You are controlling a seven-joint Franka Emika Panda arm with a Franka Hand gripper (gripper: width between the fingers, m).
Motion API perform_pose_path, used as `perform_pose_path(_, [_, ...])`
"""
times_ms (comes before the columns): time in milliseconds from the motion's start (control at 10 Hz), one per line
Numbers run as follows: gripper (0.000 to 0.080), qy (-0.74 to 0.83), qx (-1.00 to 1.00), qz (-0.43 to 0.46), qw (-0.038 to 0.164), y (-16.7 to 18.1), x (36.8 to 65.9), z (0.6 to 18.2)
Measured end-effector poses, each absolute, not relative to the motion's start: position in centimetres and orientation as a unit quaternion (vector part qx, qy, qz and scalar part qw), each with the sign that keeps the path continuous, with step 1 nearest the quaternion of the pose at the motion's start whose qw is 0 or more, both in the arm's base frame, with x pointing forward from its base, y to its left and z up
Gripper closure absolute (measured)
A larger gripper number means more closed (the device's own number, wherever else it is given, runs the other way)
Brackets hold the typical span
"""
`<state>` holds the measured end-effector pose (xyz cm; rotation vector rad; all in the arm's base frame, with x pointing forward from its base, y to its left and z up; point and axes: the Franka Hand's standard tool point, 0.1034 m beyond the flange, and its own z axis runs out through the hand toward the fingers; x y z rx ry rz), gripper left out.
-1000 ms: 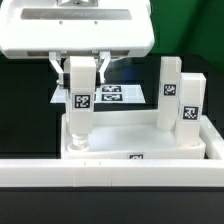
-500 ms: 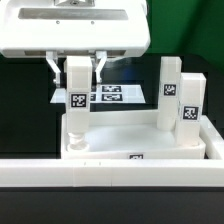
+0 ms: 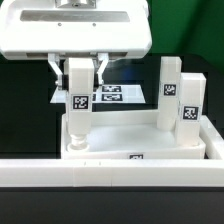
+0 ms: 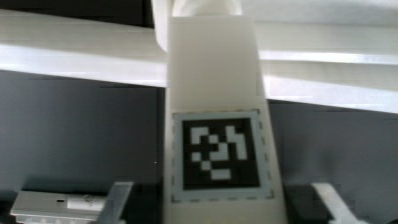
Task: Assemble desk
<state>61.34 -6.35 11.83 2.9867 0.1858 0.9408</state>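
White plastic is what I am working with: a square-section leg [image 3: 78,100] with a black-and-white tag [image 3: 78,101] on its face is upright at the mouth of the corner socket of the tabletop [image 3: 120,135] nearest the exterior view's left, and I am gripping it near its top with my claw [image 3: 78,66], one finger pressing on each side of it. In the wrist view the same leg [image 4: 217,110] is filling the middle of the picture, its tag [image 4: 221,148] facing the camera, with my fingertips [image 4: 327,196] showing low on either side. The tray-like tabletop is lying on the dark surface [image 3: 25,110] against the long white low wall [image 3: 110,177] that is running across the front. Two more legs [image 3: 171,90] [image 3: 189,110] are already standing upright in the sockets toward the exterior view's right, so I judge the assembly to be well along, with this leg still to be seated and screwed into its socket. It is not fully home, since the threaded base is showing above the socket. Behind the tabletop the marker board [image 3: 118,95] is lying flat. Next, I judge, I am needing to keep the leg plumb while turning it, then let go without tipping it, regrip and repeat until it is binding firmly.
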Motion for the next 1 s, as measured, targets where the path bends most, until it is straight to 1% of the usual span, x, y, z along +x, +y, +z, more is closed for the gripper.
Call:
perform_pose_path(200, [0.0509, 0.058, 0.949, 0.31, 0.009, -6.7, 61.3, 12.4])
perform_pose_path(300, [0.0509, 0.057, 0.949, 0.309, 0.008, -6.7, 61.3, 12.2])
perform_pose_path(400, [0.0509, 0.053, 0.946, 0.321, 0.014, -7.1, 61.4, 12.1])
perform_pose_path(500, [0.0509, 0.053, 0.943, 0.327, 0.017, -7.4, 61.3, 11.6])
perform_pose_path(600, [0.0509, 0.053, 0.946, 0.32, 0.013, -7.4, 61.2, 11.7])
perform_pose_path(800, [0.0509, 0.056, 0.947, 0.315, 0.011, -7.4, 61.4, 12.8])
perform_pose_path(900, [0.0509, 0.054, 0.951, 0.305, 0.002, -6.8, 61.4, 12.8])
perform_pose_path(1000, [0.0509, 0.054, 0.951, 0.304, 0.002, -6.9, 61.3, 12.6])
